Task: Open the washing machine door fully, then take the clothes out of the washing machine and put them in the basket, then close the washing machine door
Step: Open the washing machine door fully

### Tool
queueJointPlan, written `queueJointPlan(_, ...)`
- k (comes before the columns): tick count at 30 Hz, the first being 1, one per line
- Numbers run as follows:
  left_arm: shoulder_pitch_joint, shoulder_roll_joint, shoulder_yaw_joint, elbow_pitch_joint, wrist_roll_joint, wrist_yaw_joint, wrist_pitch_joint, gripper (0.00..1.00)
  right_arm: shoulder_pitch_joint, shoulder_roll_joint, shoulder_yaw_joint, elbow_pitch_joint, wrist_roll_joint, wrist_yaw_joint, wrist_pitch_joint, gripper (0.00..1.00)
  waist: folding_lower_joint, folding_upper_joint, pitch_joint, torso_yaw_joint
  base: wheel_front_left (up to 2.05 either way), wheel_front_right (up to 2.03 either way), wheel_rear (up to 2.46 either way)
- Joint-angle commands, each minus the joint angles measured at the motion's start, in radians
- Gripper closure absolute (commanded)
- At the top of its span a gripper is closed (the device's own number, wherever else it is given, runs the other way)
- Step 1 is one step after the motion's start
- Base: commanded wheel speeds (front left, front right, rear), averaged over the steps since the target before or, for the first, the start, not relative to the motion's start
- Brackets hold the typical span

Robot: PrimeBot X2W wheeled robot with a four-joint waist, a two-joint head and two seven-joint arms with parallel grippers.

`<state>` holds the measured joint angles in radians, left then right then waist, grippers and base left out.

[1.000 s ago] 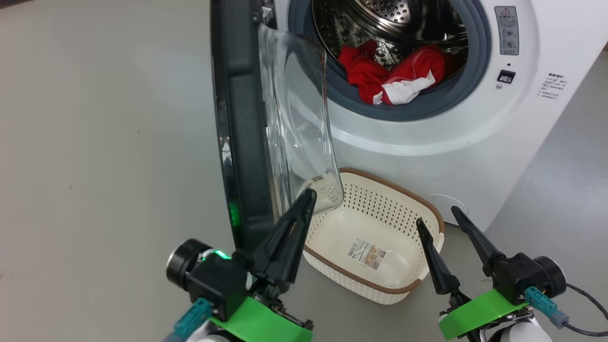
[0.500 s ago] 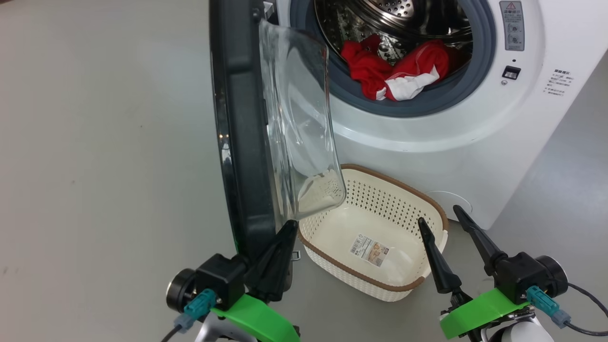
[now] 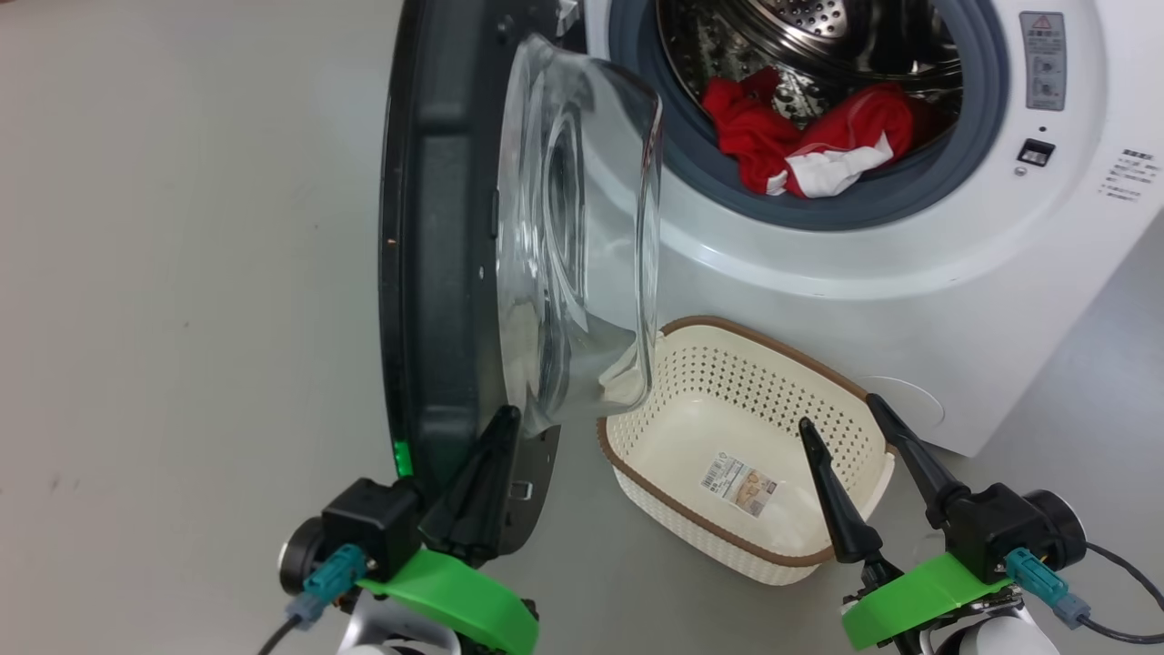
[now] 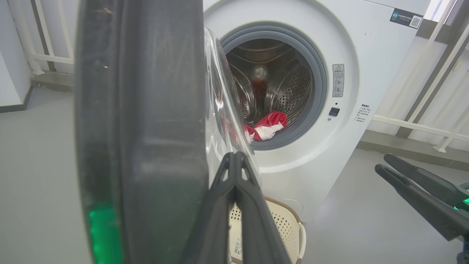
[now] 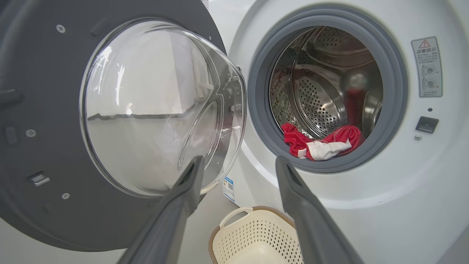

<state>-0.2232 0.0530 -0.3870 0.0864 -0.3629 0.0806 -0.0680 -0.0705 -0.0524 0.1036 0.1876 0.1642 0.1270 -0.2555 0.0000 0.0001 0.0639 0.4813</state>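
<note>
The left gripper [image 3: 507, 417] has its fingers pressed together, with the washing machine door [image 3: 436, 273] just left of them. The right gripper [image 3: 838, 411] has its fingers spread near the basket [image 3: 673, 528], the clothes [image 3: 755, 136] well beyond.

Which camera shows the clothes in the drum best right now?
The right wrist view: it looks straight into the drum, so the clothes lie unobstructed at its front lip. The head view shows them clearly, but obliquely from above. The left wrist view shows them small, partly behind the glass of the washing machine door.
</note>
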Motion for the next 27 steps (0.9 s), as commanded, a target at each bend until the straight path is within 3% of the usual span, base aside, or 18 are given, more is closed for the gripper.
queueJointPlan(1,-0.009,0.030,0.058,-0.018,-0.010,0.014,-0.011,1.00,-0.037,0.002,0.019,-0.022,-0.012,0.004,-0.006,0.00,0.0000,-0.0001,0.002,0.015,0.00,0.00,0.00)
queueJointPlan(15,-0.016,0.112,0.134,0.011,0.024,0.078,-0.044,1.00,-0.052,-0.017,0.037,-0.015,-0.017,0.004,-0.006,0.00,0.0000,-0.0001,0.031,0.049,0.00,0.00,0.00)
queueJointPlan(27,-0.058,0.132,0.239,0.049,-0.019,0.143,-0.058,1.00,-0.070,-0.044,0.042,-0.017,-0.021,0.004,-0.006,0.00,0.0000,-0.0001,0.088,0.055,0.00,0.00,0.00)
